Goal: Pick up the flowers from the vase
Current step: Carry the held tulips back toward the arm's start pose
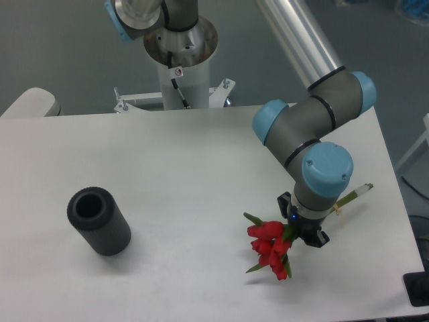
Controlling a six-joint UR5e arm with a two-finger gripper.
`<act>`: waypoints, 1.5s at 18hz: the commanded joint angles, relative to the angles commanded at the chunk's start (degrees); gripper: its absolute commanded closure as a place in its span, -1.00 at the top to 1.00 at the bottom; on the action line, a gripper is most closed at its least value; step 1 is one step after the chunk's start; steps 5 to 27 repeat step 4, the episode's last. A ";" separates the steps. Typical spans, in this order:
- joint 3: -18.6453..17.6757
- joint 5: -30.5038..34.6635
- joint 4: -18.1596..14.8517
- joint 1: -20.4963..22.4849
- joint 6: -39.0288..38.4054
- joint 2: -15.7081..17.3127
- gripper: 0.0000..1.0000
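- Flowers, a small bunch of red tulip buds (271,247) with narrow green leaves and pale green stems, are seen out of the vase, at the right front part of the white table (188,168), low over its surface.
- At the left, the dark grey-black matte cylinder vase (98,221) is standing upright with its round mouth hollow; it is well apart from the bunch.
- In the middle, only bare table top is seen between the vase and the bunch.
- At the right, the black two-finger gripper (303,231) of the grey and blue arm is closed around the stems just behind the buds; the pale stem ends (354,195) are sticking out on its far side.
- The bunch is held almost level, buds pointing to the front left.
- The picking itself is judged as done; what remains is to carry the bunch safely.
- For this step, the grip should be kept firm but not crushing, because thin stems can slip or bend.
- Movement should be slow, so that the buds are not dragged on the table.
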 joint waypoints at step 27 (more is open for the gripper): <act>0.09 0.00 -0.17 -0.09 0.00 -0.18 -1.00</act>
